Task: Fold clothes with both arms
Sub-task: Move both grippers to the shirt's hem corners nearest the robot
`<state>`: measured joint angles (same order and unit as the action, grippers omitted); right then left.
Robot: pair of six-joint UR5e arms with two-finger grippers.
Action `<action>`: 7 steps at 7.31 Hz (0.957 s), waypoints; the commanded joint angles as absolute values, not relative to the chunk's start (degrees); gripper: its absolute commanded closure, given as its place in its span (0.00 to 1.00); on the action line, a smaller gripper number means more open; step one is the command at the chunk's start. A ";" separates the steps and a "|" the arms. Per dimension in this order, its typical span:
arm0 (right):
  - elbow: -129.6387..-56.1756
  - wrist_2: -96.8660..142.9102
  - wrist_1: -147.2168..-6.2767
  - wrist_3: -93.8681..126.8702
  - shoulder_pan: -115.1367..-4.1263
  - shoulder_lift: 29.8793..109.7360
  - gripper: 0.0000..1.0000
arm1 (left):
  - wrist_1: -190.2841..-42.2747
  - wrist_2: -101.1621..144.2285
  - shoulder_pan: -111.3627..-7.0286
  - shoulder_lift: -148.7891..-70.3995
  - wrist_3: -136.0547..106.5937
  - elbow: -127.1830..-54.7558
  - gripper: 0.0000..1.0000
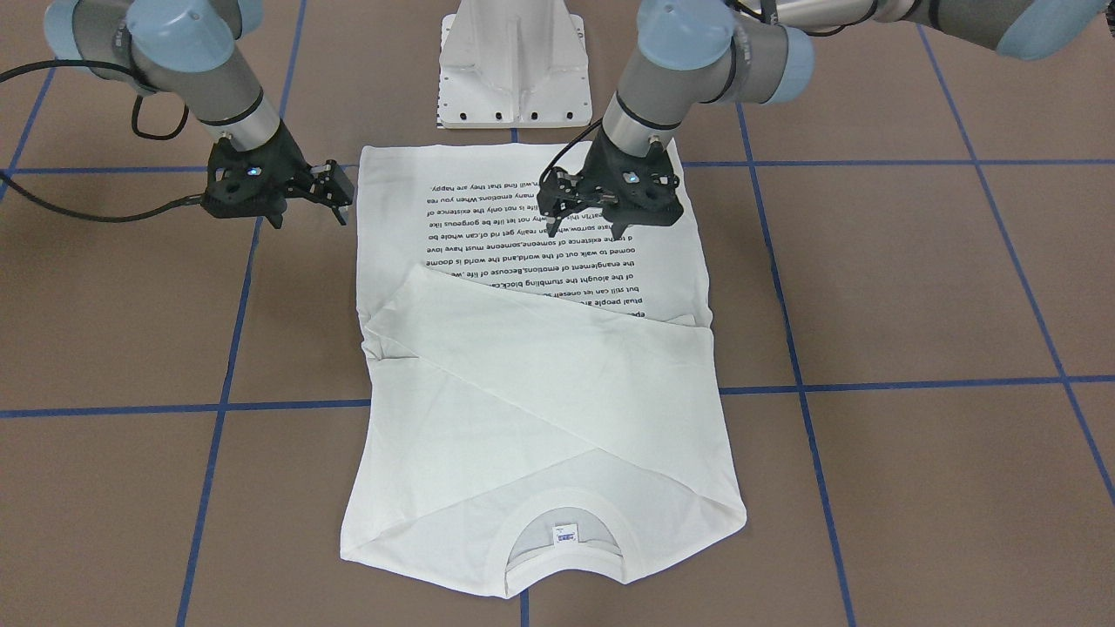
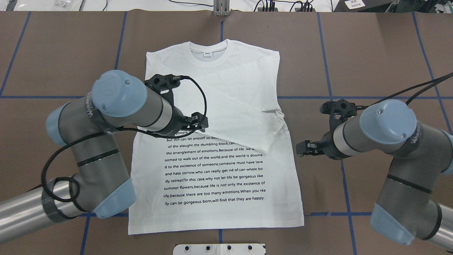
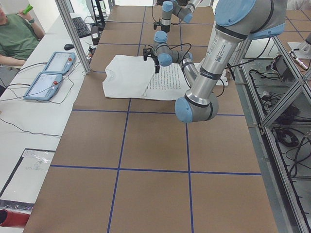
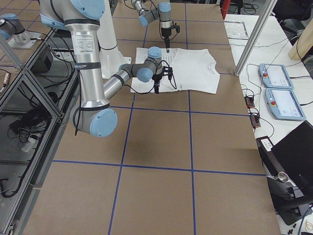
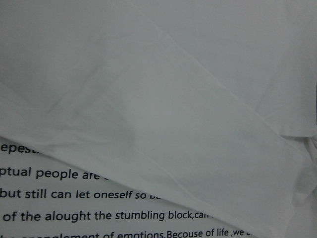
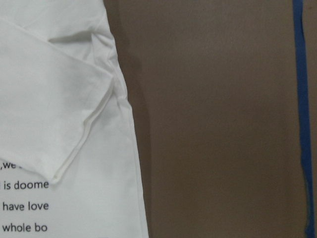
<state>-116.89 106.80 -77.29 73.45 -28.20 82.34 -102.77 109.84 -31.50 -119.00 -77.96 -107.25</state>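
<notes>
With both sleeves already crossed over the chest, the next fold looks to be hem [image 2: 216, 226] to collar [image 2: 209, 46]. I'd want each arm to take a hem corner at the table's [image 2: 371, 53] near edge, pinch only the shirt's own layers, and lift level and together so the sleeves don't slide.

The left gripper [image 2: 196, 122] hangs over the print; the right gripper [image 2: 305, 148] is just off the shirt's side edge, over bare table. Both pairs of jaws stand wide open; neither seems to hold cloth.

The shirt [image 2: 219, 209] lies flat mid-table, print up, collar toward the far edge. It is white, with black text [image 2: 216, 177], and the top sleeve [image 2: 247, 120] covers the first lines.
</notes>
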 commanded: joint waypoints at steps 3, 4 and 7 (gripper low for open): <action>-119.79 90.62 -77.60 87.36 -8.37 83.06 0.01 | -102.13 109.60 -31.64 -102.84 -73.56 -121.28 0.00; -119.62 90.44 -78.22 87.62 -7.65 83.14 0.02 | -102.13 109.60 -31.64 -102.83 -73.56 -121.29 0.00; -120.24 90.79 -82.88 87.54 -7.73 83.06 0.08 | -102.13 109.60 -31.64 -102.83 -73.74 -121.46 0.00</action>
<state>-120.13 90.66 -81.86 87.50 -7.80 83.05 -102.13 109.62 -31.64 -102.88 -73.64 -121.33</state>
